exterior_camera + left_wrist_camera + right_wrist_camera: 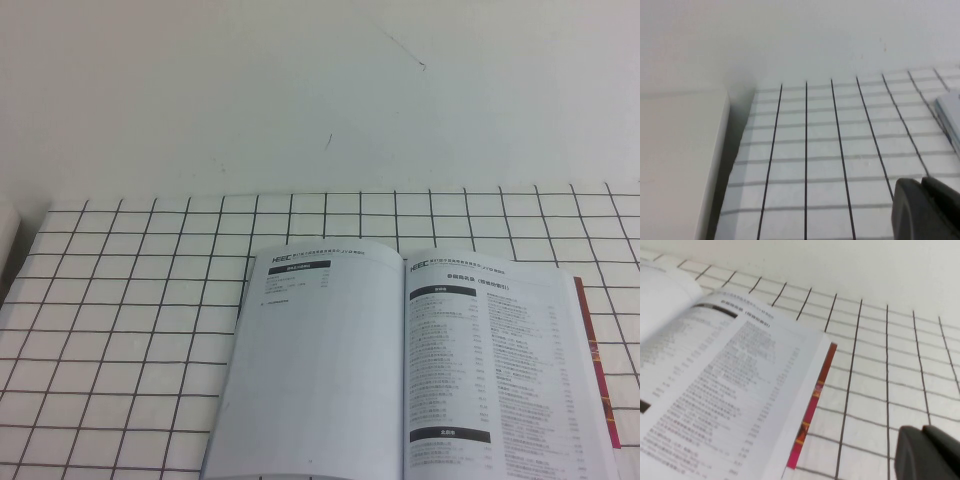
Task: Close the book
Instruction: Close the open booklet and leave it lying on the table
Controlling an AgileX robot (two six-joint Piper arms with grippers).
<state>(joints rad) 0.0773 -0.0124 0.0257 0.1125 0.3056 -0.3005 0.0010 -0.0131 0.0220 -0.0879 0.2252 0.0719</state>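
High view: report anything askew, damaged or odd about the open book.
Nothing damaged. The open white-paged book lies flat, turned slightly off the lines of the black-gridded white cloth, its red cover edge peeking past the right page. The left hand hovers over cloth left of the book, the right hand over cloth beside the red edge.

The book (400, 370) is lying wide open and flat, pages up, on the near-right part of the gridded cloth (130, 300). Left page is mostly blank, right page is packed with printed columns. A red-pink cover edge (598, 385) pokes out past the right-hand pages.
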